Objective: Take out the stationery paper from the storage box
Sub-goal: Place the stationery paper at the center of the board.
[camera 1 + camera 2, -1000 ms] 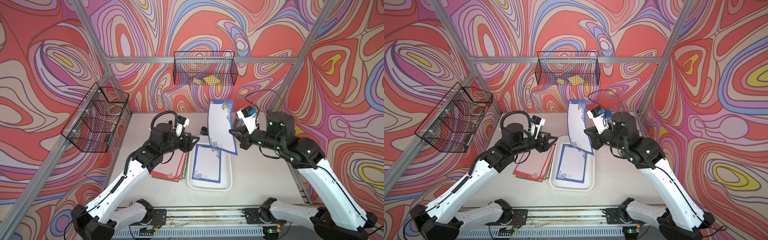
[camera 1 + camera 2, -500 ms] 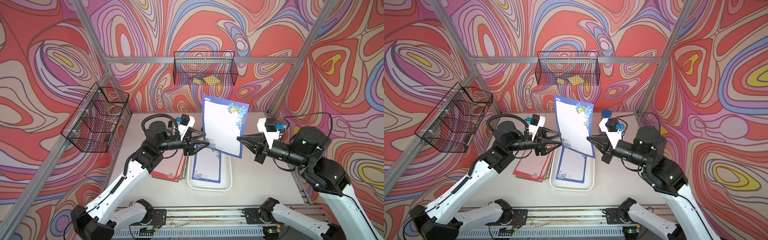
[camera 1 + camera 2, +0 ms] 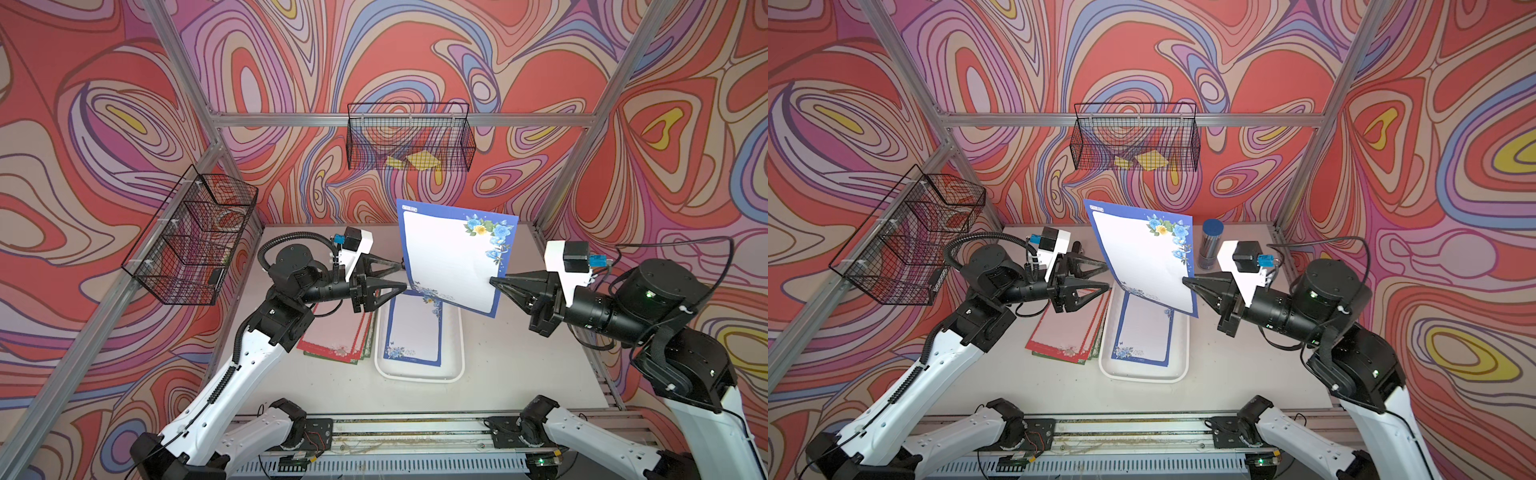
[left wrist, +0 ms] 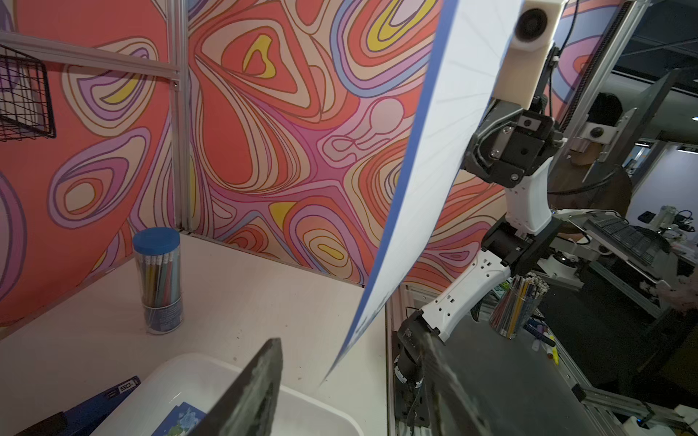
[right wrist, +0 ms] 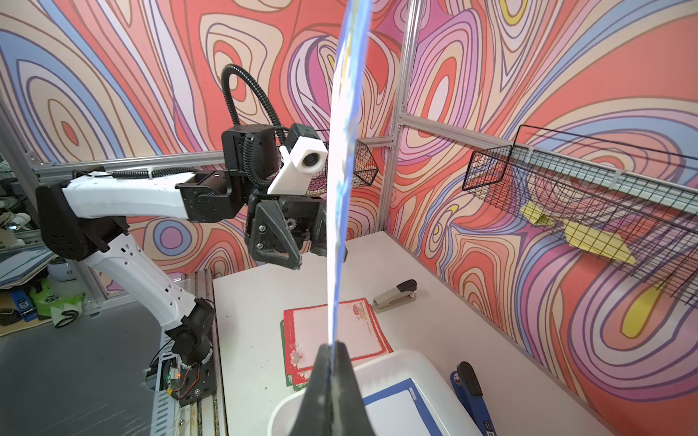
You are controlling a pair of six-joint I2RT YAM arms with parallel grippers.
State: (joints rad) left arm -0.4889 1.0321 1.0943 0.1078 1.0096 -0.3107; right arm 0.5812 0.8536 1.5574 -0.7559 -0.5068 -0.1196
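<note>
Right arm: rises from its base at the front right of the desk (image 3: 519, 357). The elbow is high, and the forearm lies about level, reaching in toward the middle of the cell.
Right end effector (image 3: 492, 282): fingers pressed together on the lower right edge of a blue-bordered sheet (image 3: 449, 257). The right wrist view shows the paper edge-on, rising from between the closed tips.
Left arm: climbs from the front left base toward the rear. The wrist is bent so the tool lies about level and points across at the right arm.
Left end effector (image 3: 403, 274): fingers apart, one above the other in both top views, with the tips at the sheet's left edge. In the left wrist view the sheet's lower corner hangs within the gap. Contact cannot be determined.
Blue-bordered sheet: aloft and clear of the desk, near upright and leaning. Its printed face is toward the top cameras and its flowered corner is uppermost. It hangs over the rear end of the storage box (image 3: 419, 376).
Storage box: on the desk between the two arms. A second blue-bordered sheet (image 3: 413, 328) lies flat inside it.
Red and green stack (image 3: 336, 332): flat on the desk just beside the box's left side, partly beneath the left wrist.
Other items: a pencil tube (image 3: 1210, 245) stands upright at the rear of the desk. A stapler (image 5: 394, 294) lies near the back wall. The rear wire basket (image 3: 409, 137) holds yellow notes (image 3: 415, 160).
</note>
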